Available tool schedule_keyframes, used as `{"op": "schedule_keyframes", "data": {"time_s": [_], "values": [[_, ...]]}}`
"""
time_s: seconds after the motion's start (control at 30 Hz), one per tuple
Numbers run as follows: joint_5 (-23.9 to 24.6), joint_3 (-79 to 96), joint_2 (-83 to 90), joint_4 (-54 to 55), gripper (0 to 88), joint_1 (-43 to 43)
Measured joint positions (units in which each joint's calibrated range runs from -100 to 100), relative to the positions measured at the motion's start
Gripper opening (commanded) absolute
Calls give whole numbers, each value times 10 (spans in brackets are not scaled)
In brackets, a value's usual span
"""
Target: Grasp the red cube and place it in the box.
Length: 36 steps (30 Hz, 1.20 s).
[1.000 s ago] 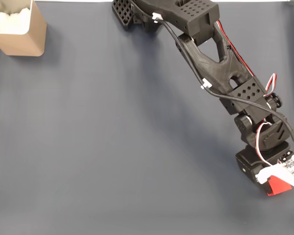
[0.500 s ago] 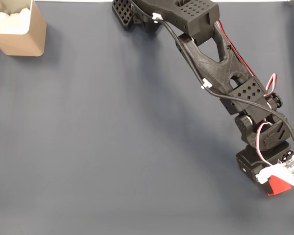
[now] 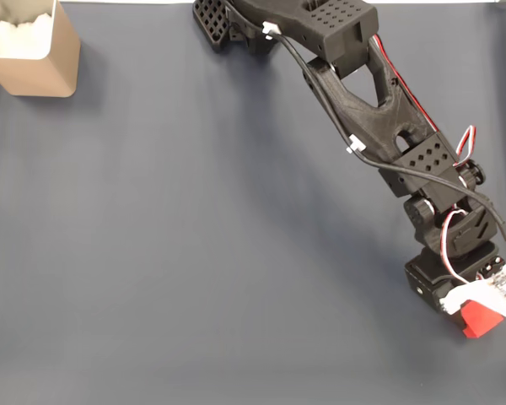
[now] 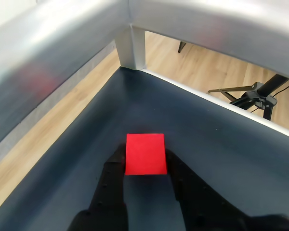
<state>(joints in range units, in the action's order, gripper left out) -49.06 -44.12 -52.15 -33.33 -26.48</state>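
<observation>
Grasp step: gripper looks clamped on the red cube, low near the mat's corner, though contact's hard to confirm. Next: lift, swing to box.

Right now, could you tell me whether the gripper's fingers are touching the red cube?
Touching, as far as the wrist view shows: the red cube sits between the gripper fingers, its side edges meeting both dark tips with no mat visible between.

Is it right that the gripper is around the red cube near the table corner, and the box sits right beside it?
Not quite. The gripper does straddle the red cube, but the fixed view shows the box far away at the opposite corner.
</observation>
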Motion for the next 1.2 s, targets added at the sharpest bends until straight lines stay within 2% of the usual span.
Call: {"op": "schedule_keyframes", "data": {"time_s": [0.7,0.9,1.2], "values": [[-11,42,49,-33,78,-1],[-12,97,131,-72,66,1],[-12,236,301,-109,55,59]]}}
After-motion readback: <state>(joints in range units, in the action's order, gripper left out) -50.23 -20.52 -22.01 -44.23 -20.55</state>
